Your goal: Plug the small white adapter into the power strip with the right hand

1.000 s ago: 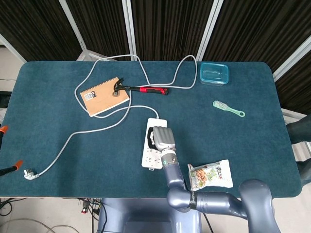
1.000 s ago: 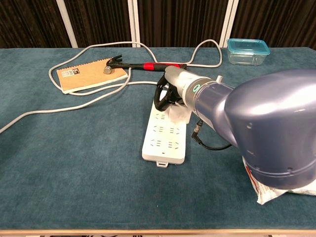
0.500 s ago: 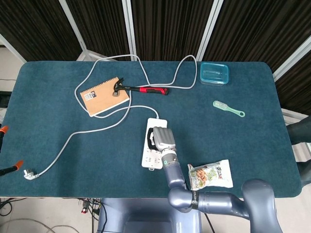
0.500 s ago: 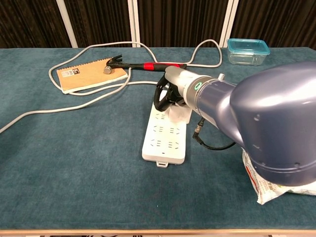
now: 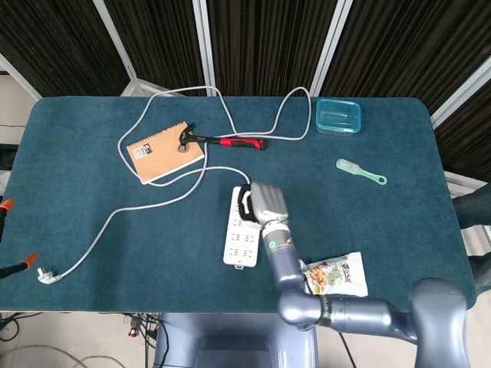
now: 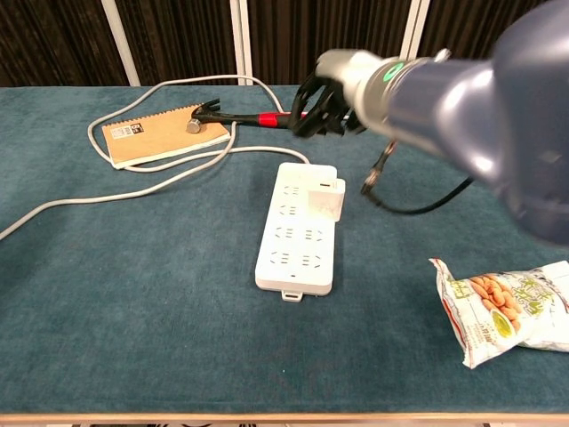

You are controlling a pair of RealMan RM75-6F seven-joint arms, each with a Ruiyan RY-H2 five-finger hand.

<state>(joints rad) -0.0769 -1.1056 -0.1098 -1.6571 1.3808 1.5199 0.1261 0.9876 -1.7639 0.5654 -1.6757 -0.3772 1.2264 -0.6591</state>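
White adapter now seated in power strip; right hand lifted clear, fingers curled, holding nothing.

Right arm: you are looking at glossy blue-grey rounded housings, filling the upper right of the chest view and running along the lower right of the head view. A silver wrist collar is showing a small green ring marking. A thin black cable is looping below the forearm at centre right. Right hand: black fingers are showing under a pale grey back plate.
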